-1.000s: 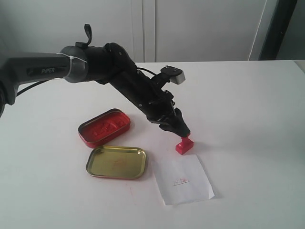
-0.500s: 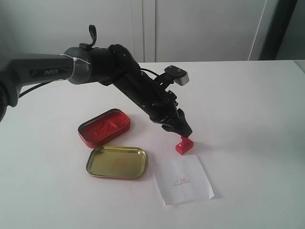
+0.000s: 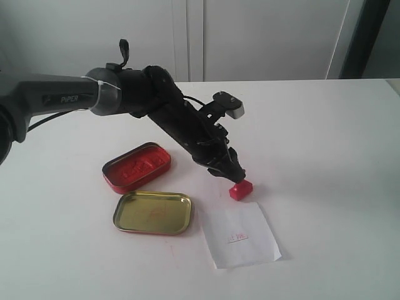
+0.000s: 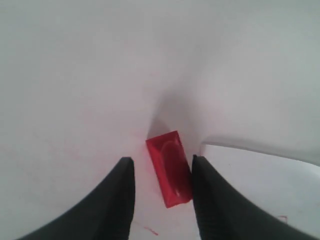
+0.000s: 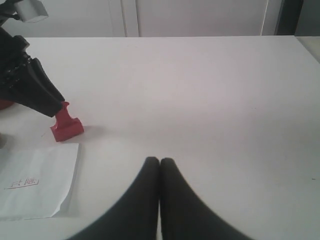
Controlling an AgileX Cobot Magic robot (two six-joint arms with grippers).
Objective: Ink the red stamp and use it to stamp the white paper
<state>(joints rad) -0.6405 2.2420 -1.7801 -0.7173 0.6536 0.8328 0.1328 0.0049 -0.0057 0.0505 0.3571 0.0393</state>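
Note:
The red stamp [image 3: 240, 189] stands on the table just beyond the far edge of the white paper [image 3: 240, 234], which bears a faint red print. My left gripper [image 3: 232, 173] is directly over the stamp and hides its knob in the exterior view. In the left wrist view the stamp [image 4: 169, 167] sits between the spread jaws of the left gripper [image 4: 162, 159]. It lies against one finger, with a gap to the other. The paper's corner [image 4: 260, 175] shows beside it. My right gripper [image 5: 160, 161] is shut on nothing, held back out of the exterior view, far from the stamp [image 5: 66, 125].
A rounded rectangular red tin with an ink pad [image 3: 136, 165] lies left of the stamp, and an open gold tin [image 3: 152, 212] lies in front of it, beside the paper. The white table [image 3: 325, 156] stretches out to the right.
My left gripper has drawn back slightly and sunk over the stamp, so the knob seen half a second ago is now covered. Stamp, paper and tins have stayed put.

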